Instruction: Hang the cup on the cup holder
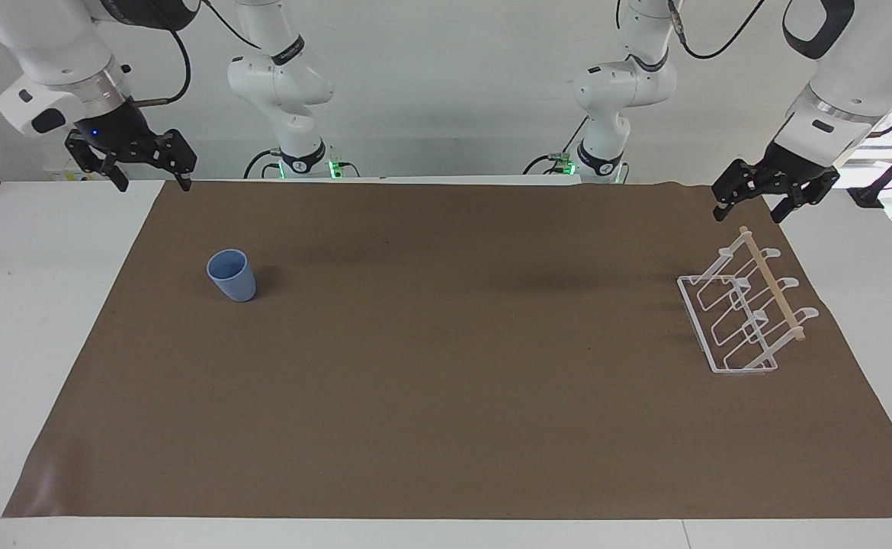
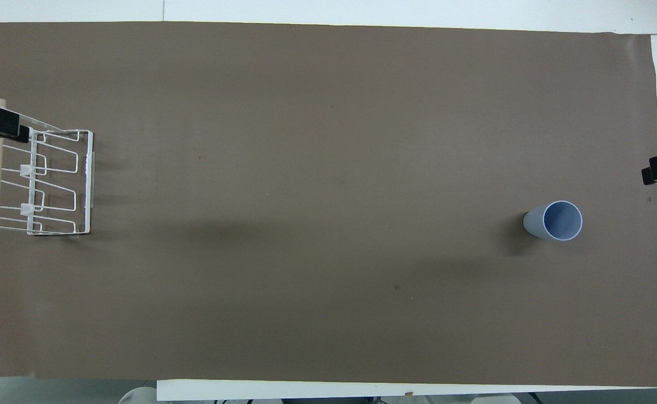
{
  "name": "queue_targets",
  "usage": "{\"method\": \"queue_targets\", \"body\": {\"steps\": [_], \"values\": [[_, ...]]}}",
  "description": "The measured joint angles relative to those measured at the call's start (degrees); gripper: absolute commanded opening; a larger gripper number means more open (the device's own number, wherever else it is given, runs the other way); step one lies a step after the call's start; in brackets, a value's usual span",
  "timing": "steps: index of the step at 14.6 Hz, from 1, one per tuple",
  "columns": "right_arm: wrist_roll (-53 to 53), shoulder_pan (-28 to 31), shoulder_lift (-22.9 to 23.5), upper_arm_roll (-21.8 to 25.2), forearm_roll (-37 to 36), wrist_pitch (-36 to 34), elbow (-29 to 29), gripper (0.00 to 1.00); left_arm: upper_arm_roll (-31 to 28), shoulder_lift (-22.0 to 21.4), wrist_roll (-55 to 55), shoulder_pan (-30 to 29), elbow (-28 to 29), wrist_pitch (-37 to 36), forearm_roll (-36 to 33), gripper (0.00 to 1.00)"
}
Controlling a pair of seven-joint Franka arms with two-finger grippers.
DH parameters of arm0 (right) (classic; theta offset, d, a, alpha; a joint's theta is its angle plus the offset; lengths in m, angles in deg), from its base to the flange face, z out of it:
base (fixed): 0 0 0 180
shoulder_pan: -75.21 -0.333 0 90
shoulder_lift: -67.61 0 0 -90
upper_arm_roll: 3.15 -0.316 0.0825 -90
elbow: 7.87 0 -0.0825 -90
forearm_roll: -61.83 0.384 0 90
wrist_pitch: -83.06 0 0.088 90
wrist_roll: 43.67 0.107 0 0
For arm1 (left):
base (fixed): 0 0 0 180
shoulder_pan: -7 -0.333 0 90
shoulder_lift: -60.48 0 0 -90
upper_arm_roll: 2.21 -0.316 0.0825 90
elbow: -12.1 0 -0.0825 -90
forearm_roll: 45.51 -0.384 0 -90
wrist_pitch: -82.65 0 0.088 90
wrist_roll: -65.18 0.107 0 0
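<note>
The light-blue cup [image 1: 232, 275] stands upright, mouth up, on the brown mat toward the right arm's end of the table; it also shows in the overhead view [image 2: 554, 220]. The white wire cup holder [image 1: 745, 311] with its wooden rod stands toward the left arm's end; in the overhead view [image 2: 42, 183] its prongs are empty. My right gripper [image 1: 152, 181] hangs open and empty in the air over the mat's end, apart from the cup. My left gripper [image 1: 748, 211] hangs open and empty in the air high above the holder's end of the table.
A brown mat [image 1: 446, 427] covers most of the white table [image 1: 34, 305]. White table strips lie bare at both ends. Only one fingertip of each gripper shows at the overhead view's side edges.
</note>
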Motion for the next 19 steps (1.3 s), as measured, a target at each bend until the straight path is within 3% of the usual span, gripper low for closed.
{"method": "queue_targets", "body": {"steps": [3,7,12,19], "values": [[-1.28,0.24,-1.25,0.07,0.00,0.73,-3.75,1.00,0.00,0.00,0.00,0.00,0.00,0.00,0.00,1.00],[-4.20,1.24,-4.65,0.19,0.15,15.80,-18.01,1.00,-0.01,0.00,0.00,0.00,0.00,0.00,0.00,0.99],[-10.12,1.35,-1.59,0.18,0.25,33.57,-33.11,1.00,-0.01,0.00,0.00,0.00,0.00,0.00,0.00,1.00],[-23.91,5.60,1.46,0.34,3.66,36.59,-35.97,1.00,-0.01,0.00,0.00,-0.01,0.00,0.00,0.00,1.00]]}}
